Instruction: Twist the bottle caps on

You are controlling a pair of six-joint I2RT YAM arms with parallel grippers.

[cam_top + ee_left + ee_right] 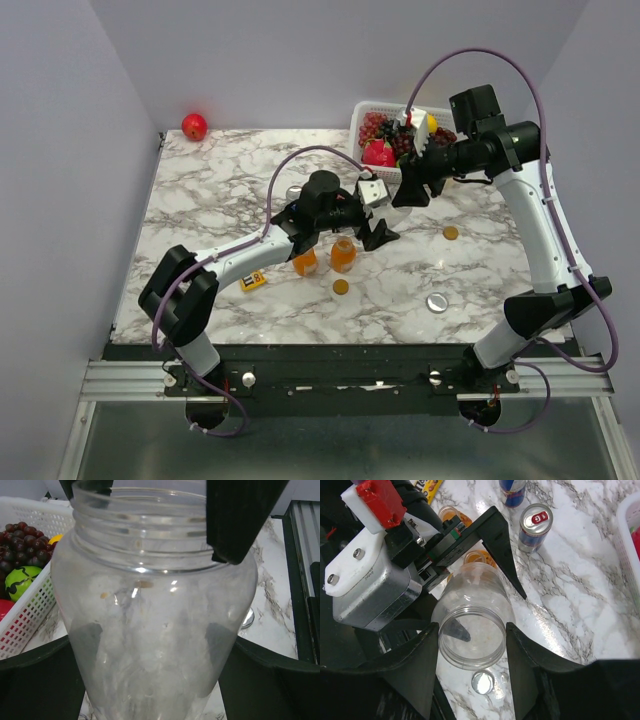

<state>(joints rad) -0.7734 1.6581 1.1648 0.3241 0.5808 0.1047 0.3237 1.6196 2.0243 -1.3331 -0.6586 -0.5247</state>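
The marble table lies under the clear jar, and the white fruit basket stands just behind the jar. The jar has no lid on. The right gripper is clamped on the jar's threaded neck, one finger at each side. The left gripper is spread fully wide around the jar's body; whether its pads touch the glass I cannot tell. Two orange bottles stand uncapped to the near left of the jar. The silver lid lies to the near right of the jar, one orange cap to its right, and a second orange cap to its near left.
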